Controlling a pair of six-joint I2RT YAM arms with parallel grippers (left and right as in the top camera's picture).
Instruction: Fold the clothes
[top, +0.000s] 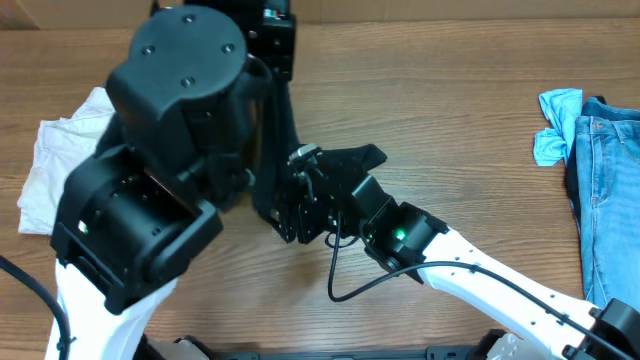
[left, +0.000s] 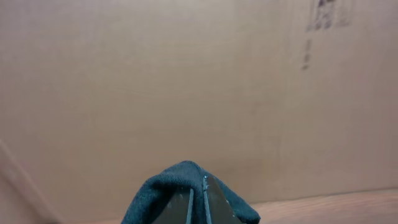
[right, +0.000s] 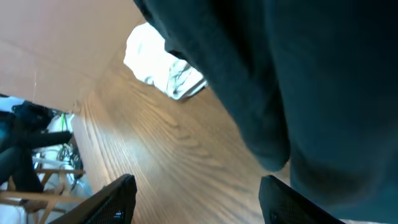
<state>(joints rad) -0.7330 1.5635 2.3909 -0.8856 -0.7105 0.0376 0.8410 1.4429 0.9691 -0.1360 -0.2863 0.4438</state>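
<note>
Left wrist view: left claw (left: 198, 198) pinches the T-shirt (left: 155, 193); cardboard print (left: 323, 15) unreadable.

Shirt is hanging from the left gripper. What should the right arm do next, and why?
Probably ease the right gripper toward the hanging edge of the T-shirt and close on it. The left gripper is shut on bunched fabric, and the right jaws stand open and empty beside the drape; spreading it likely needs a second hold.

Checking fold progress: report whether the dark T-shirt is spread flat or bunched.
Bunched, not spread: the T-shirt hangs in folds, pinched in the shut left gripper.
</note>
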